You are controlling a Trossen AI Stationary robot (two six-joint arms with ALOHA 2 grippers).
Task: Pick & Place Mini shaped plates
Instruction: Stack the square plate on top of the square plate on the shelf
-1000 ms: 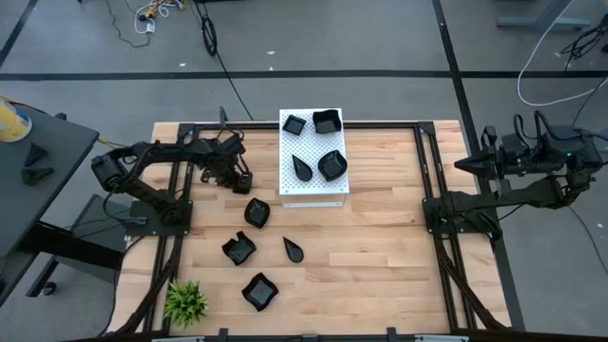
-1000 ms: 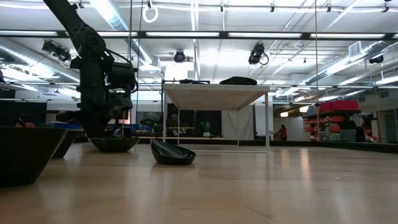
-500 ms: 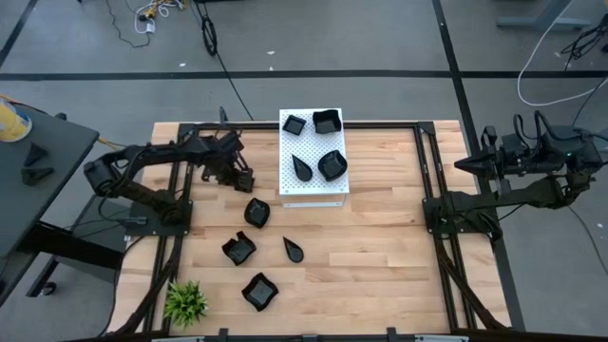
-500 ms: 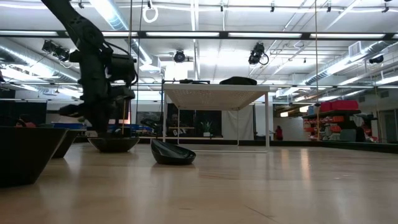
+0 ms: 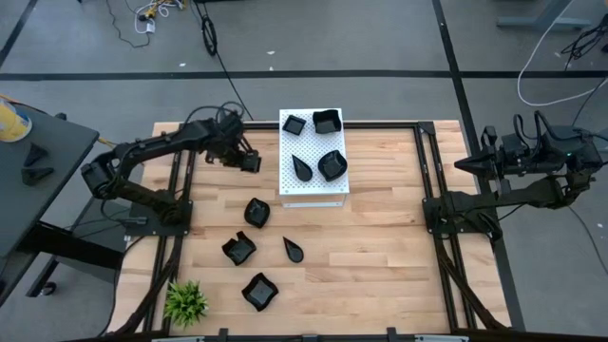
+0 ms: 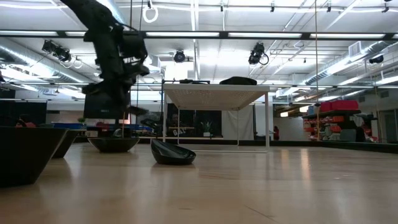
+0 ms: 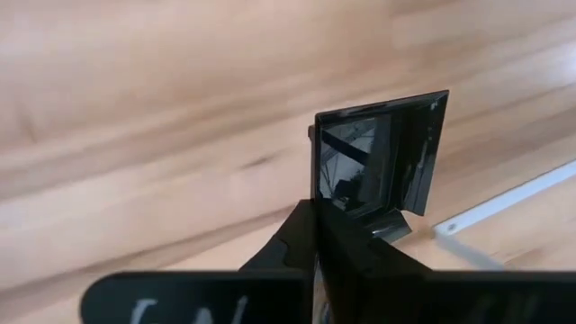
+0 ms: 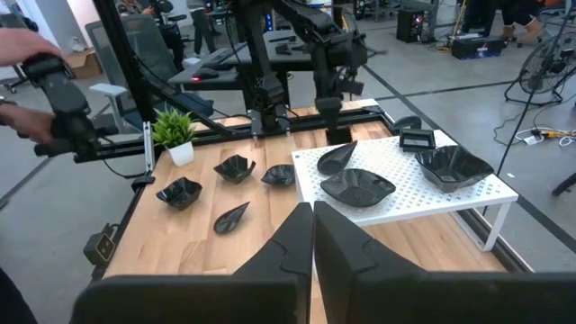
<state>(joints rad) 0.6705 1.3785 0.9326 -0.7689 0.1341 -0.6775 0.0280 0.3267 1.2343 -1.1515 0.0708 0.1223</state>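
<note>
Black square mini plate (image 7: 382,153) sits pinched in the closed left gripper (image 5: 249,161), beside the white board (image 5: 313,185).

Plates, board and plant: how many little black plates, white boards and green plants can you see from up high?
Black plates: 9
White board: 1
Green plant: 1
Total: 11
</note>
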